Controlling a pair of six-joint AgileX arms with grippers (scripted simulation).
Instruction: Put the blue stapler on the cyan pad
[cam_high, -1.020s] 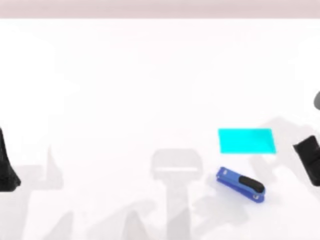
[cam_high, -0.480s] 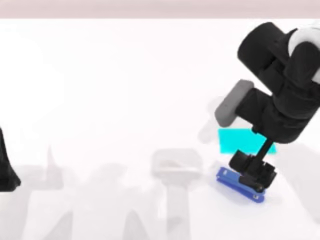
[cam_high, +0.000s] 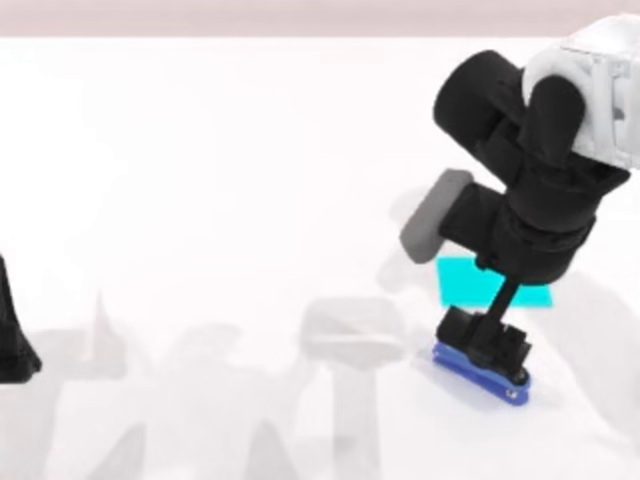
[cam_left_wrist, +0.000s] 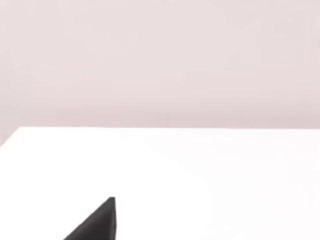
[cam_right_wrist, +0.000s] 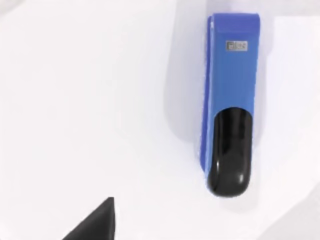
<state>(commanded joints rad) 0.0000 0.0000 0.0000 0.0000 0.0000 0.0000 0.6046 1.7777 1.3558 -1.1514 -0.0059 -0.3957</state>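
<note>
right pincer (cam_high: 487, 350) hangs over the blue stapler (cam_high: 462, 366) — grip unclear — its arm hiding part of the cyan pad (cam_high: 458, 283).

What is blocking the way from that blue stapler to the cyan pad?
Nothing visible. The blue stapler lies on bare table just in front of the cyan pad, with only the right gripper above the stapler. The left arm sits parked at the table's left edge.

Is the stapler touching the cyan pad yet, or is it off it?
Apart. The top view shows the blue stapler lying on the white table nearer the camera than the cyan pad, with bare table between them; the right gripper hovers over the stapler.
</note>
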